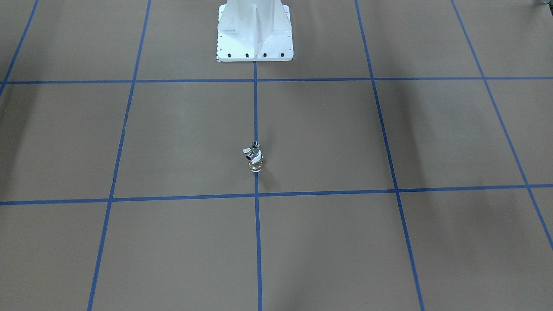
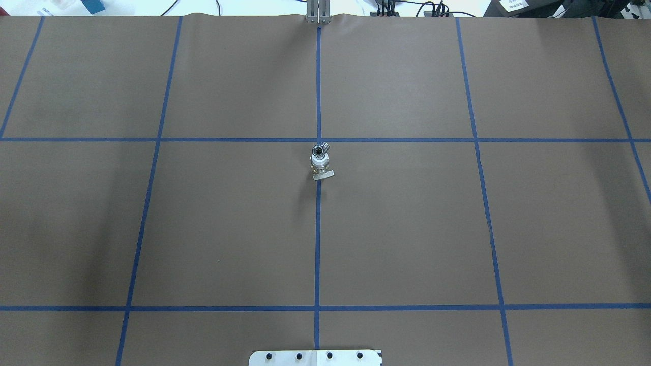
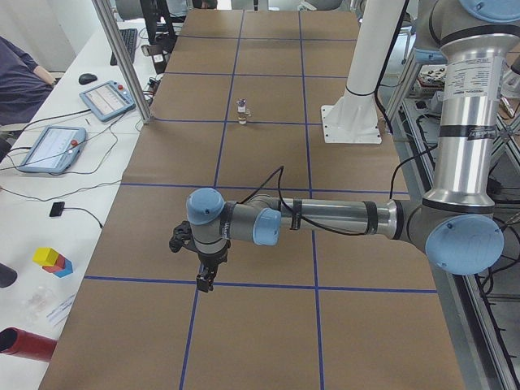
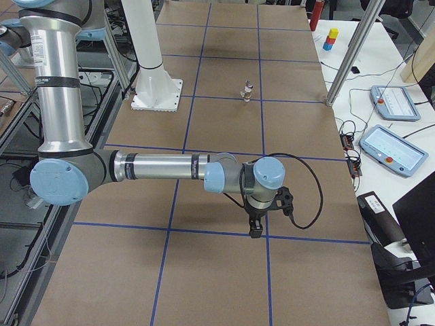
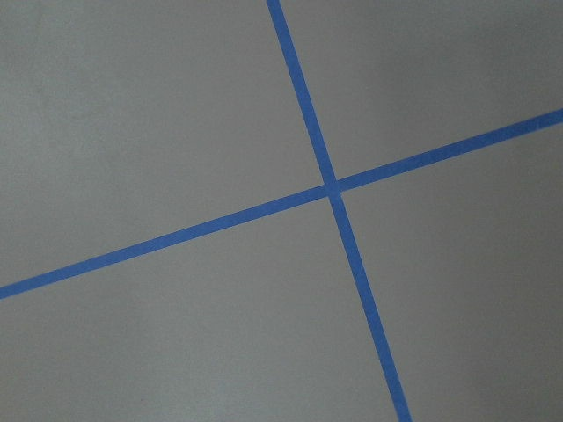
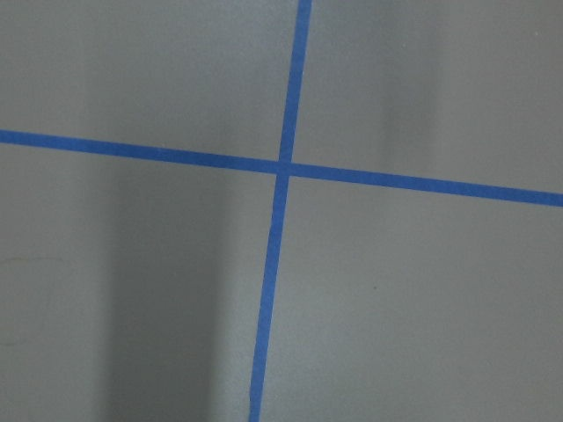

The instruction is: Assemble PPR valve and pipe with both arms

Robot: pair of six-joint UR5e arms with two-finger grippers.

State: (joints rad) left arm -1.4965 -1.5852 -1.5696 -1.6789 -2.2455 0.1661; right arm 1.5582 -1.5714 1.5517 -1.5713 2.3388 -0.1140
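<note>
**Both arms stretched low over the table ends, valve and pipe upright at the centre**

The left arm (image 3: 341, 218) hangs in a vertical column from its shoulder and bends at a blue-capped elbow. Its forearm lies level across the brown table (image 2: 203, 229). At the wrist it turns down, so the left gripper (image 3: 206, 279) points straight at the paper beside a crossing of blue tape (image 5: 332, 187). The right arm (image 4: 163, 166) takes the mirrored pose at the other end, with its forearm level and the right gripper (image 4: 255, 228) aimed down next to a tape line.

The PPR valve (image 1: 255, 163) stands upright on the centre tape line, well apart from both grippers and out in front of the white pedestal (image 1: 255, 34). The pipe (image 1: 255, 145) sits on top of it, dark opening upward. The lever handle (image 2: 323, 175) sticks out towards the robot's side.

Each gripper shows only in a side view, small and dark, with the tips above the paper, and there I cannot tell how far its fingers are spread. Neither appears in the two central views. Both wrist cameras show only paper and crossed tape — no fingers. Whether the pipe is fully seated in the valve is too small to make out.
</note>
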